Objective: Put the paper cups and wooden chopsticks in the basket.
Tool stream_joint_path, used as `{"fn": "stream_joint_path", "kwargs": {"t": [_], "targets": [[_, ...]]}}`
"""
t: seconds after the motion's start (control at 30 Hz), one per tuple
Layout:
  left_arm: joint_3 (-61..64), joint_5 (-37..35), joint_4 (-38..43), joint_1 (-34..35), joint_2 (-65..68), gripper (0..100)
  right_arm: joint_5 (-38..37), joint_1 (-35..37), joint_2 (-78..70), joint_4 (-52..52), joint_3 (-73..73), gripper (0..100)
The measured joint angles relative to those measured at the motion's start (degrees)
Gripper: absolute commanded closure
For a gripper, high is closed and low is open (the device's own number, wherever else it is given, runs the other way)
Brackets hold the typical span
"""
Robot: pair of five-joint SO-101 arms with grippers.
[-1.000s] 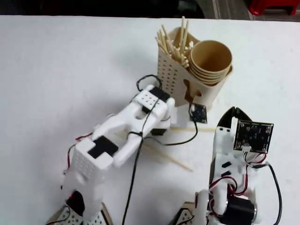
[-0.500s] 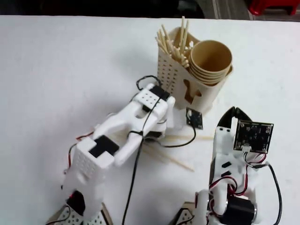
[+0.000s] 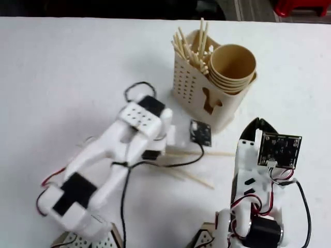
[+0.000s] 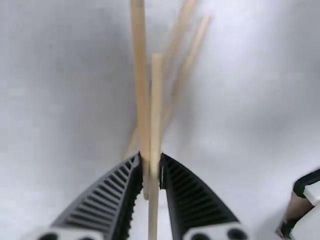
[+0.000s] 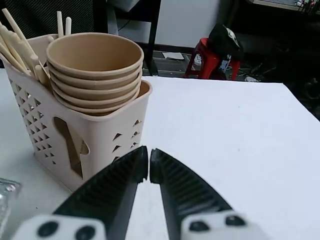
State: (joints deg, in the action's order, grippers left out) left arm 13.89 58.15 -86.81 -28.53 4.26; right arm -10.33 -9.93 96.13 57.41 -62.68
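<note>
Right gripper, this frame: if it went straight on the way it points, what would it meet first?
Probably the basket, low on its near wall by the corner, just ahead of the shut right gripper. Depth is unclear, so it might just clear that corner.

Left arm (image 3: 106, 163) – white plastic shell, black rectangular panels, wrist block dotted with grid of small holes. Black cable (image 3: 122, 201) runs along it to small black camera board (image 3: 200, 133); red wires (image 3: 49, 178) near base. Right arm (image 3: 252, 186) – white too, black motor (image 3: 265, 231), square black circuit board (image 3: 279, 150), red, black and white leads. Left gripper (image 4: 150, 162), right gripper (image 5: 149, 159): black ribbed fingers, white bases with dark screw holes.
</note>
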Motion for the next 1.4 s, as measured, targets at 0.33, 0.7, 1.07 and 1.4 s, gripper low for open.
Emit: {"fn": "stream_joint_path", "kwargs": {"t": [0.33, 0.7, 1.07, 1.4], "targets": [[3.25, 5.36, -5.36, 11.96, -18.29, 98, 0.00, -2.90, 0.00, 0.00, 0.00, 97.4], [3.25, 5.54, -5.80, 17.05, -35.16, 98, 2.02, -3.16, 0.00, 0.00, 0.00, 97.4], [3.25, -15.21, 13.71, 13.36, -43.08, 98, 2.29, -3.16, 0.00, 0.00, 0.00, 97.4], [3.34, -34.20, 45.01, 6.15, -43.08, 98, 2.29, -3.08, 0.00, 0.00, 0.00, 97.4]]}}
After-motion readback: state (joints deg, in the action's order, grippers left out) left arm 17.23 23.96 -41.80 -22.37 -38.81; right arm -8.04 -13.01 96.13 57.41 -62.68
